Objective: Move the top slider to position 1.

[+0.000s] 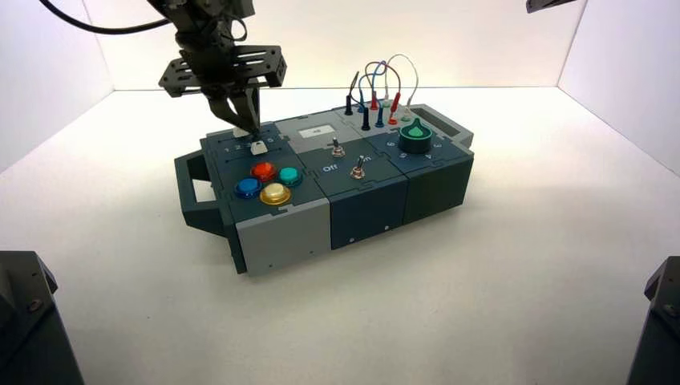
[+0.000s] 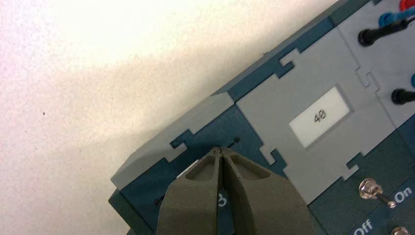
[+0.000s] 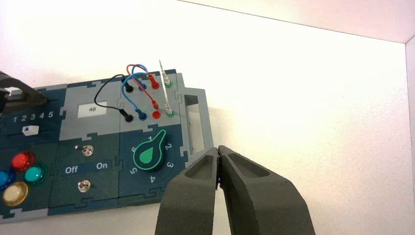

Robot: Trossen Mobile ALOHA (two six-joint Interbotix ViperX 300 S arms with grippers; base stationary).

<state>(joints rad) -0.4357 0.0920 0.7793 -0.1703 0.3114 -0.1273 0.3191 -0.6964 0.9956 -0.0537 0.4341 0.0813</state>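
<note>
The left gripper was the one at work, its claw pointing down over the slider panel at the box's left end, with its two fingers pressed together and nothing pinched between them. The top slider sat just beside the claw's tips, on the left of them from the high camera, partly hidden behind a finger in the left wrist view; whether the two touched, I cannot tell. Its groove ran past the claw, one end showing to each side of the tips. Position 1, the first numeral of the white row, lay to the left of the claw and nearer the high camera, beyond the slider cap's side of the fingers. The lower slider cap stood in front of the claw, nearer the high camera, and past it came the red button, the green button, the blue button and the yellow button. Off to the claw's right were the display reading 40, the two metal switches, then the wires and the green knob. The right gripper waited beyond the box's right end, fingers pressed together.
</note>
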